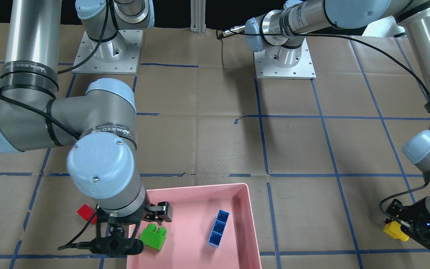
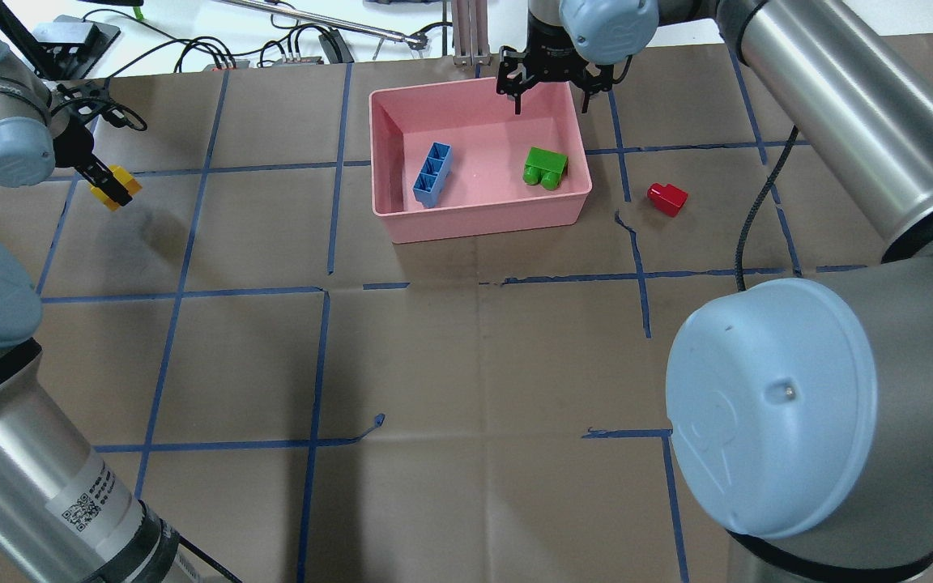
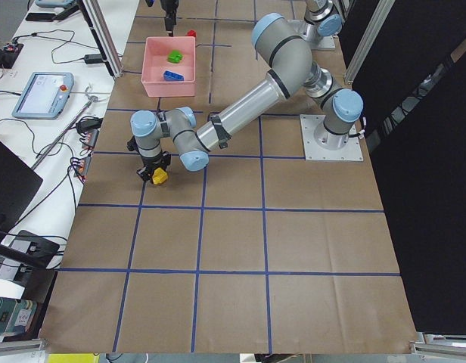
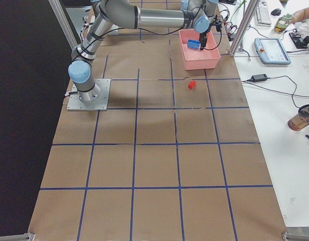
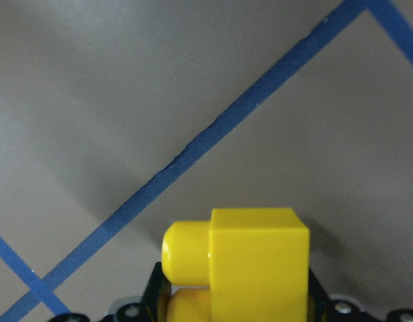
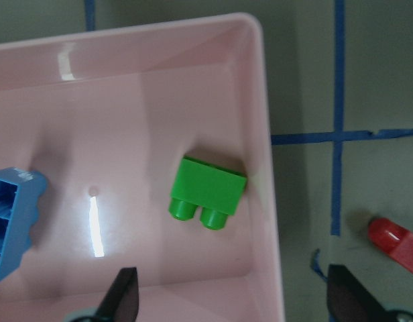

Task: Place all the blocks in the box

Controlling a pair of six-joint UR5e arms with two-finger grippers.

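The pink box stands at the far middle of the table. The blue brick and the green brick lie inside it. The red brick lies on the paper just right of the box. My right gripper is open and empty, above the box's far right corner. In the right wrist view its fingers straddle the box wall, with the green brick below. My left gripper is shut on the yellow brick, far left, just above the paper. The left wrist view shows the yellow brick held.
Blue tape lines divide the brown paper on the table. Both arm bases stand at the robot's edge. Cables and a tablet lie on a side bench beyond the table's far edge.
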